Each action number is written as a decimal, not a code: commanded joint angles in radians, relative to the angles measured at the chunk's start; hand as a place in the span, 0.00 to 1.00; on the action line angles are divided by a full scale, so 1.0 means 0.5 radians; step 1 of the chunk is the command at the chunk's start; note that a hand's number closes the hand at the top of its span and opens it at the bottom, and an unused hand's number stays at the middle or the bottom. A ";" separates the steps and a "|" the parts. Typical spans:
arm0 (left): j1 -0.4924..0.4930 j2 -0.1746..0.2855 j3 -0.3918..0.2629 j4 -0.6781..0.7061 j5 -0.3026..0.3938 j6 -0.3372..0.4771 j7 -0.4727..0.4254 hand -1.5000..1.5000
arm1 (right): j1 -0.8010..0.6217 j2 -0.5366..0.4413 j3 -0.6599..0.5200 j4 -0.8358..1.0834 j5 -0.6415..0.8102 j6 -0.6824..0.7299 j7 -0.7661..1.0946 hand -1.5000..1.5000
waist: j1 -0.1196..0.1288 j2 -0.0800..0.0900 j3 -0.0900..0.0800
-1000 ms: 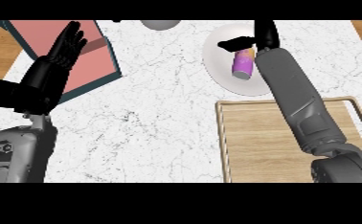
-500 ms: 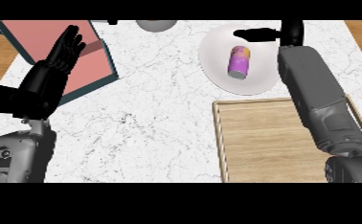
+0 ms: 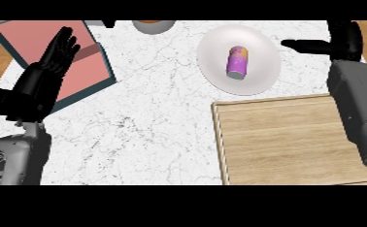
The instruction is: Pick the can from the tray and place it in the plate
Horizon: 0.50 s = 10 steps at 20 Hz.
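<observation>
Right hand (image 3: 342, 42) is pulling back to the right, off the plate (image 3: 212, 61), compared with half a second ago; its fingers are hanging open and spread, pinching nothing; the can (image 3: 237, 62) is lying on its side in the plate, clear of the tray (image 3: 287, 143); so placing looks done, imo; next it's just retreating over the bench (image 3: 158, 105); left hand (image 3: 43, 75) is resting open at the left.

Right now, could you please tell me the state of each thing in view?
can: lying on its side in the plate.
plate: holds the can.
tray: bears no can.
right hand: open, holding nothing, right of the plate.
left hand: open, fingers up, resting at the view's left.
</observation>
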State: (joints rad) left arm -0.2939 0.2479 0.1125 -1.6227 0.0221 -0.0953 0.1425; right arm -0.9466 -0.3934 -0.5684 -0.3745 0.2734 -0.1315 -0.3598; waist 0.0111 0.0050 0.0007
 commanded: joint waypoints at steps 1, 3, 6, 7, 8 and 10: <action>0.118 -0.040 -0.008 0.023 -0.014 -0.015 -0.115 0.50 | 0.112 -0.150 0.005 -0.023 -0.056 0.196 -0.085 0.00 | 0.000 -0.002 -0.001; 0.072 -0.002 0.011 -0.079 0.013 -0.019 0.022 0.50 | 0.230 -0.254 -0.003 -0.025 -0.076 0.308 -0.146 0.00 | -0.003 -0.004 0.000; 0.042 -0.052 -0.022 -0.117 -0.022 0.043 0.076 0.50 | 0.375 -0.373 0.006 -0.055 -0.099 0.495 -0.194 0.00 | -0.028 -0.012 0.000; 0.074 0.018 0.049 -0.075 0.020 -0.035 0.011 0.50 | 0.320 -0.351 0.013 0.022 -0.099 0.422 -0.239 0.00 | 0.005 0.000 0.001; 0.056 -0.014 0.023 0.019 -0.014 -0.028 -0.056 0.50 | 0.317 -0.372 0.005 -0.005 -0.121 0.384 -0.195 0.00 | -0.003 -0.001 0.000; 0.122 -0.057 -0.015 -0.081 -0.045 0.004 -0.054 0.50 | 0.397 -0.363 0.015 -0.002 -0.150 0.453 -0.269 0.00 | -0.002 -0.004 0.000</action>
State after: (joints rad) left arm -0.2631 0.2372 0.1168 -1.6462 0.0183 -0.1015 0.1381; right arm -0.7997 -0.5545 -0.5667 -0.3734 0.2193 0.0569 -0.4604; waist 0.0100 0.0038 0.0007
